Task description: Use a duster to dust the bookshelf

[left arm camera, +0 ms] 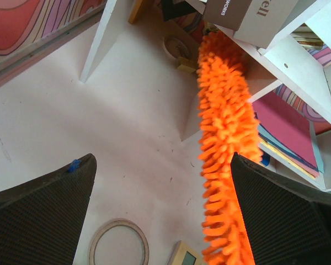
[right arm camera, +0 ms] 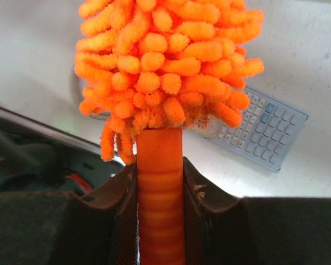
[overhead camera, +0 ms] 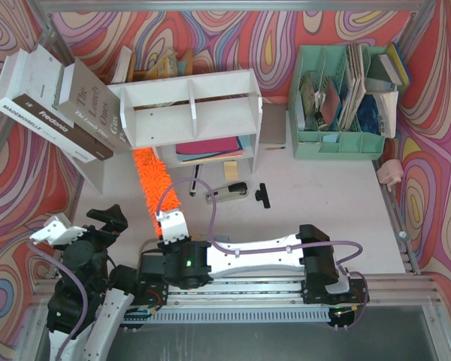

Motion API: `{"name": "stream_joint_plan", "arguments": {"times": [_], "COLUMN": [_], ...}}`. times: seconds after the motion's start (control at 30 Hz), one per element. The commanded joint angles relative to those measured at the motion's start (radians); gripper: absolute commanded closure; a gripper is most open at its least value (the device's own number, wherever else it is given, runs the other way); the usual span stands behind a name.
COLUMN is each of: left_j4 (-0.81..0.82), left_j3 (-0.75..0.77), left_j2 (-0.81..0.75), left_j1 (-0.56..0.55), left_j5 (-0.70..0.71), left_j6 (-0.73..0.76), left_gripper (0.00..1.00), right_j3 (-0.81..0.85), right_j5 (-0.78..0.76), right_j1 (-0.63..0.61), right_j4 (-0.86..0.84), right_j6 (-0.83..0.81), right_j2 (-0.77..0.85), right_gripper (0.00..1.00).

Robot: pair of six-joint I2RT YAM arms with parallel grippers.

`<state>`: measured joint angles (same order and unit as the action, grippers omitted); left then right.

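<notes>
The white bookshelf (overhead camera: 188,105) stands at the back of the table, with flat folders in its lower tier. The duster (overhead camera: 152,184), a fluffy orange head on an orange handle, slants from the shelf's lower left corner down toward the arms. My right gripper (overhead camera: 171,224) is shut on the duster's handle (right arm camera: 160,204), just below the head (right arm camera: 165,66). My left gripper (overhead camera: 79,224) hangs open at the near left and holds nothing. In its wrist view the duster (left arm camera: 226,127) runs past the right finger (left arm camera: 287,215) up to the bookshelf (left arm camera: 289,52).
Large books (overhead camera: 56,105) lean against the shelf's left side. A mint-green organiser (overhead camera: 342,101) full of papers stands at the back right. A stapler (overhead camera: 227,193) and a black clip (overhead camera: 263,195) lie before the shelf. A tape ring (left arm camera: 118,243) and a calculator (right arm camera: 259,132) lie near the duster.
</notes>
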<state>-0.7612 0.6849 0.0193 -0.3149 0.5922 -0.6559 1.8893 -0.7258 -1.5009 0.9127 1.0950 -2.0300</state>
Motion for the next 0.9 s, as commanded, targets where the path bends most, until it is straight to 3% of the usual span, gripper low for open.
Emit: {"name": "stream_joint_plan", "arguments": {"times": [0.0, 0.43, 0.87], "left_j4": [-0.012, -0.012, -0.013], "left_j3": [0.015, 0.015, 0.017], "left_j2": [-0.015, -0.015, -0.015], "left_j1": [0.004, 0.004, 0.004], "left_j5": [0.012, 0.015, 0.015], "left_j6": [-0.008, -0.008, -0.008], "left_gripper": [0.02, 0.02, 0.02], "right_j3": [-0.123, -0.064, -0.039], "right_j5": [0.105, 0.209, -0.109], "right_j1": [0.078, 0.116, 0.001], "right_j4": [-0.056, -0.030, -0.096], "right_j6": [0.052, 0.019, -0.042], "right_j2": [0.056, -0.009, 0.089], "right_gripper": [1.00, 1.00, 1.00]}}
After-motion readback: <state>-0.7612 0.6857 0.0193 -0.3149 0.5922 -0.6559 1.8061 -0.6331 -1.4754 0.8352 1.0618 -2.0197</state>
